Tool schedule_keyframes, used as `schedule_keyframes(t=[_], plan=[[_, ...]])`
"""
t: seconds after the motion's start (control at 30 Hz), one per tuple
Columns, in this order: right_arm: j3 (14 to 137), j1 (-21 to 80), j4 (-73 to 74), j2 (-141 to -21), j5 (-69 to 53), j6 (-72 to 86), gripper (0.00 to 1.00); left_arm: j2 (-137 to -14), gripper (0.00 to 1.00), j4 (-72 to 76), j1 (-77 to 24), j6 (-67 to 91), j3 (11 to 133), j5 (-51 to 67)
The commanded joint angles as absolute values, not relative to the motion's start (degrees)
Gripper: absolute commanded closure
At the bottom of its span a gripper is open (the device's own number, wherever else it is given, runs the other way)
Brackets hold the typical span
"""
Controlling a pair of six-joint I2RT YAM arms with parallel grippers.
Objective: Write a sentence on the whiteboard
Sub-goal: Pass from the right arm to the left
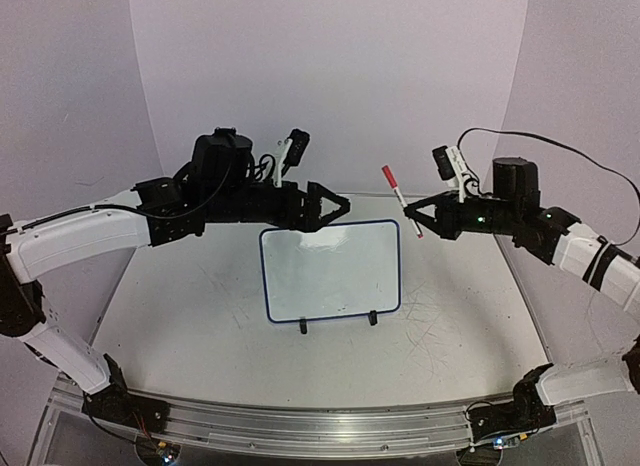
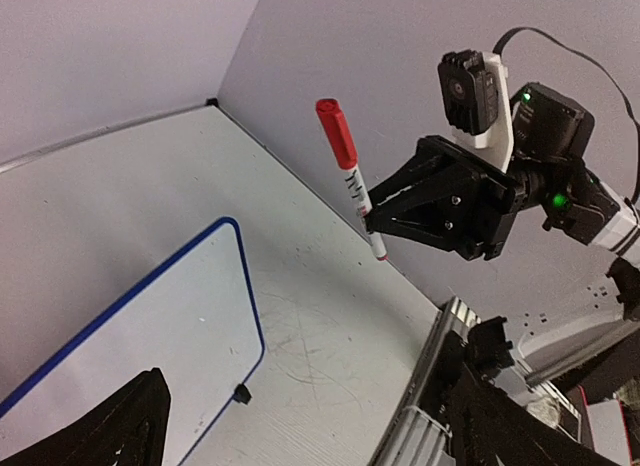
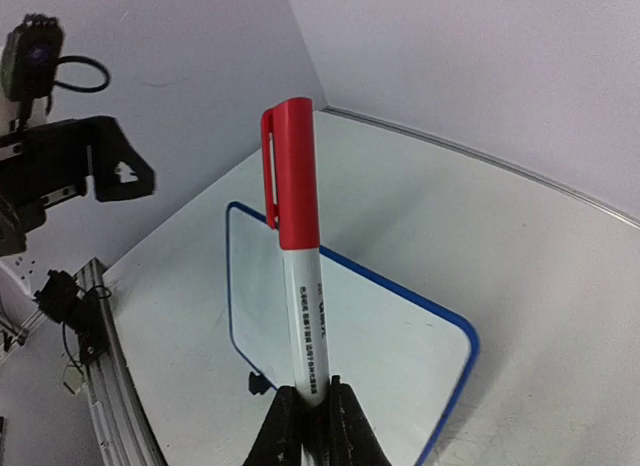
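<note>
Whiteboard (image 1: 330, 276) stands mid table (image 1: 180, 286), face blank, no sentence on it yet. At its 1 o'clock my right gripper (image 1: 412, 218) pinches the marker (image 1: 402, 201) by its bottom end, red cap (image 1: 388, 173) up & on, prob so the other arm can pull it. Left gripper (image 1: 345, 206), fingers spread wide, hovers at the board's 12 o'clock, aimed twd the cap.

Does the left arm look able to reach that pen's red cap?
Probably yes: the left gripper is open, facing the red cap, nothing stands between them; the right gripper holds the marker low down.
</note>
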State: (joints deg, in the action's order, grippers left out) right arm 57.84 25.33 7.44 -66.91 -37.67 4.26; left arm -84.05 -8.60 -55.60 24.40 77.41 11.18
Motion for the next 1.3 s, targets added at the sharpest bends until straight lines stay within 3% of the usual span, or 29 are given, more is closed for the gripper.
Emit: schedule_keyframes(t=[0.0,0.2,0.43,0.83,1.1,1.27], plan=[[62.0,31.6,9.3,-70.7,-40.7,0.9,1.0,-85.1,0.02,-9.1,-53.5,30.2,80.8,24.1],[63.8,36.5,10.1,-73.3,-40.1,-1.8,1.0,-85.7,0.05,-8.0,-46.9,40.2,78.9,33.3],[65.6,39.1,10.8,-75.6,-40.2,-2.6,1.0,-88.2,0.03,-6.8,-46.7,42.4,78.8,39.9],[67.0,41.9,12.5,-78.4,-37.3,-3.9,1.0,-91.0,0.3,-5.3,-46.7,43.8,78.1,41.9],[67.3,42.4,13.5,-79.2,-35.1,-4.9,1.0,-91.6,0.57,-5.0,-46.7,44.1,77.3,41.3],[67.8,42.6,14.1,-79.8,-34.4,-5.3,1.0,-91.8,0.66,-5.0,-46.7,44.1,77.0,40.5]])
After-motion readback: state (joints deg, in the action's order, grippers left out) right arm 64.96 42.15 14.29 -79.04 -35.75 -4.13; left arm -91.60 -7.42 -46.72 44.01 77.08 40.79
